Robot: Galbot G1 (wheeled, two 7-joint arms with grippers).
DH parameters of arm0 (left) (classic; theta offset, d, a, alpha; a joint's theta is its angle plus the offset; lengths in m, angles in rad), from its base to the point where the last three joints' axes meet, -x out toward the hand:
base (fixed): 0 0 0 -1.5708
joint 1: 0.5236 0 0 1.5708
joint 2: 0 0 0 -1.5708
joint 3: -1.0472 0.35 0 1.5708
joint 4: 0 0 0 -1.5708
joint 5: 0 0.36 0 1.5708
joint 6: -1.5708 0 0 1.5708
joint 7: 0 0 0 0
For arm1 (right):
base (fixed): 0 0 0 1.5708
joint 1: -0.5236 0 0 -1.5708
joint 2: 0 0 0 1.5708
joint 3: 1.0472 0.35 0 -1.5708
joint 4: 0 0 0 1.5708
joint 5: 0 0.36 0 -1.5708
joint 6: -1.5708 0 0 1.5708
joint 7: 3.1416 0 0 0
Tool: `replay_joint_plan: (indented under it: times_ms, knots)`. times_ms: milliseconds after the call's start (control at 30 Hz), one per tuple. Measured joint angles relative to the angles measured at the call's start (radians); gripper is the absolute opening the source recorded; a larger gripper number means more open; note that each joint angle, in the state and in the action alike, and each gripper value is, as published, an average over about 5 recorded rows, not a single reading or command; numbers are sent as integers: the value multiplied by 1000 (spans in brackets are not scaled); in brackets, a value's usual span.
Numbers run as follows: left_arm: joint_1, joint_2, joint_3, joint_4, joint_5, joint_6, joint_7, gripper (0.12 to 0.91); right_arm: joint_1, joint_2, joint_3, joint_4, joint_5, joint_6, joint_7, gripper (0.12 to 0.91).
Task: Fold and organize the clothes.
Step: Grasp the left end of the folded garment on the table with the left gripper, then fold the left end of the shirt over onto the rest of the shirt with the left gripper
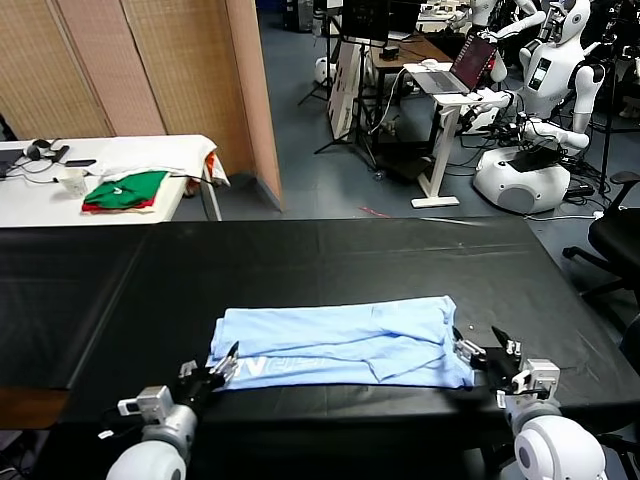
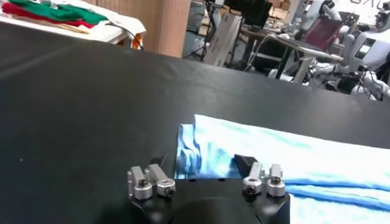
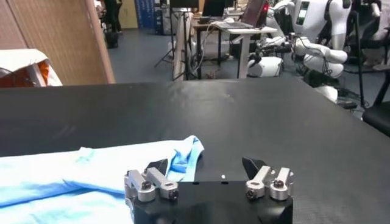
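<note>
One T-shirt (image 1: 345,343), pale blue, lies folded into a long band on your black table (image 1: 300,260), close to the near edge and roughly midway along it. White lettering shows on the lower layer at its left end.

Left gripper (image 1: 222,368): at the shirt's left end by the near edge. In the left wrist view (image 2: 201,163) one finger (image 2: 245,164) rests on the cloth and the other is over bare table beside the shirt's bunched corner; the jaws stand wide apart, straddling that corner, and they do not grip it yet.

Right gripper (image 1: 482,351): at the shirt's right end, near edge. In the right wrist view (image 3: 207,167) its jaws are spread wide, one finger (image 3: 157,167) hovering above the cloth's corner, the other over bare table; nothing held.

Other items: white side table (image 1: 110,160) beyond the far left corner, carrying folded green and red garments (image 1: 125,190); laptop (image 1: 470,62) on a desk further back; white robots (image 1: 545,90) at the far right.
</note>
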Motion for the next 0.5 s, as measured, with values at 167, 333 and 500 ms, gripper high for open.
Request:
replay_joint_plan:
  times_ms: [167,333,500]
  knots:
    - [-4,-6,-6,5,-54,17,-6,275,0,3,0,-4,-2,1,0,907]
    - [-5,-1,-12,-4,-47,23,-6,192,0,5,0,-12,-9,6,-1,907]
    - [8,38,-30,-25,81,-11,10,191,-3,6,3,-22,-12,13,-2,907]
